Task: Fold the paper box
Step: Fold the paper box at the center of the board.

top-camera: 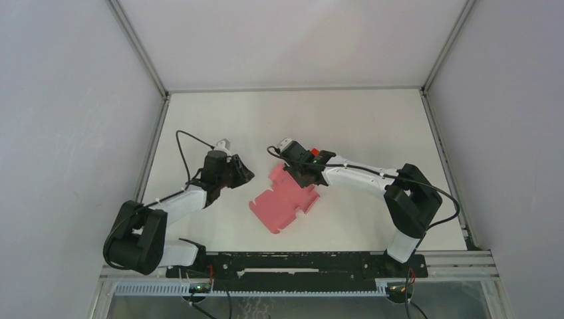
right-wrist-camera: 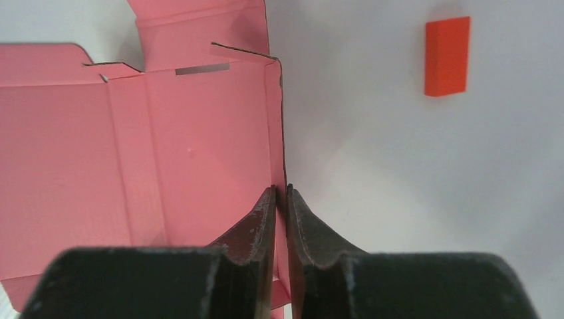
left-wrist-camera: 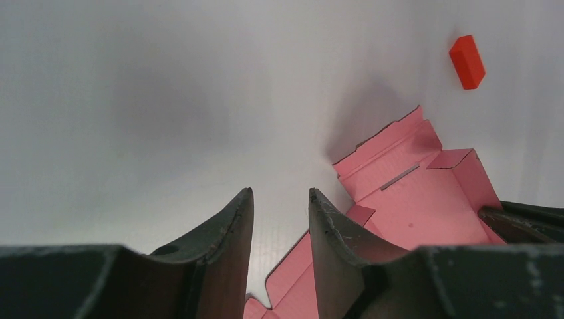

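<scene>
The pink paper box (top-camera: pixel 286 198) lies mostly unfolded on the white table, between the two arms. My right gripper (right-wrist-camera: pixel 281 189) is shut on the box's raised right side panel (right-wrist-camera: pixel 274 126), pinching its edge between both fingers. That same box (right-wrist-camera: pixel 100 146) spreads flat to the left in the right wrist view. My left gripper (left-wrist-camera: pixel 281 193) hovers open at the box's left edge (left-wrist-camera: pixel 292 276), with nothing between its fingers. In the top view it (top-camera: pixel 245 174) sits left of the box, and the right gripper (top-camera: pixel 307 177) is at the box's far corner.
A small red block (top-camera: pixel 314 151) lies just behind the right gripper, seen also as an orange-red block (right-wrist-camera: pixel 447 56) right of the box and far right in the left wrist view (left-wrist-camera: pixel 467 62). Grey walls enclose the table on three sides.
</scene>
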### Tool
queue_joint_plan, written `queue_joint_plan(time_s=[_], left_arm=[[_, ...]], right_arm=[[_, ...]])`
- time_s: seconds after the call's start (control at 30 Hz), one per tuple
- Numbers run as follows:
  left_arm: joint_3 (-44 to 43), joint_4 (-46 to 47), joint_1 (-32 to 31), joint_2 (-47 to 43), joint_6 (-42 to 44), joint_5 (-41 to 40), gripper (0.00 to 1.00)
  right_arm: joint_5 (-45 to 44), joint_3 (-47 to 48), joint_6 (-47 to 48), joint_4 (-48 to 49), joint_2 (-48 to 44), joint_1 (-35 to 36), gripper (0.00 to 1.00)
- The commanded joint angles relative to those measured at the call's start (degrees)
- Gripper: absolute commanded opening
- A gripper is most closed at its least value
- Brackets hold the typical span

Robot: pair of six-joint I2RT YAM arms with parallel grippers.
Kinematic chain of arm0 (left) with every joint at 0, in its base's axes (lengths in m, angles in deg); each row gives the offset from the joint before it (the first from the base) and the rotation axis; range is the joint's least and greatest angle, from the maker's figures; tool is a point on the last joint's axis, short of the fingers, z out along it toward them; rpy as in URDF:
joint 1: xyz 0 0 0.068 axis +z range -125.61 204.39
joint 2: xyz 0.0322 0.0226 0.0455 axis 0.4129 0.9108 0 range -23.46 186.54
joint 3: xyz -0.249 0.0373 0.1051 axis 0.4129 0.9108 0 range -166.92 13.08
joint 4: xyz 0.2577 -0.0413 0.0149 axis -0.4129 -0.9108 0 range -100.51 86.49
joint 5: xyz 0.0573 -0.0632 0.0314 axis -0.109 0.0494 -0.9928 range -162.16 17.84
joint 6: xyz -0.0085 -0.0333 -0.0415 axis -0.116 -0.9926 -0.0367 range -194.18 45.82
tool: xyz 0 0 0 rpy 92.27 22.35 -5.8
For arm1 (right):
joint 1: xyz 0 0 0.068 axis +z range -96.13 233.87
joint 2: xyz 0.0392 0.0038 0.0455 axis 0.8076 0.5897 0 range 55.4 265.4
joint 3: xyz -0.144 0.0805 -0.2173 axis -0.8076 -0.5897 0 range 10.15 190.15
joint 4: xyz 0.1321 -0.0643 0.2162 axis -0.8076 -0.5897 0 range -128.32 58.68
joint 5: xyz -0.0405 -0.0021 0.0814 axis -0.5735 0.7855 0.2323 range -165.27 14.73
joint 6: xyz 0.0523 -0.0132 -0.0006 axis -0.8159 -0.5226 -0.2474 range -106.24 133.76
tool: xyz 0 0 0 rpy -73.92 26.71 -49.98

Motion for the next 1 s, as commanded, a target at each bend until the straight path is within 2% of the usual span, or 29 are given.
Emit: queue_joint_plan(time_s=[0.0, 0.3, 0.63, 0.8, 0.97], left_arm=[[-1.3, 11.6, 0.5, 3.6, 0.9, 6.1, 0.41], [-1.6, 26.5, 0.6, 12.8, -0.9, 15.1, 0.41], [-3.6, 36.6, 1.0, 20.6, -0.2, 21.6, 0.41], [-2.3, 49.6, 2.8, 26.1, -3.9, 26.9, 0.41], [-3.4, 63.1, 5.9, 34.7, -11.6, 32.9, 0.41]], right_arm=[[-8.4, -0.7, -0.4, 1.0, -3.5, 1.2, 0.18], [-14.3, -2.3, 2.5, 2.5, -7.5, 3.9, 0.18], [-16.8, -4.3, 5.9, 3.7, -9.0, 6.3, 0.18], [-18.4, -4.8, 6.9, 4.3, -9.4, 7.5, 0.18], [-19.1, -6.0, 8.1, 6.1, -11.1, 8.7, 0.18]])
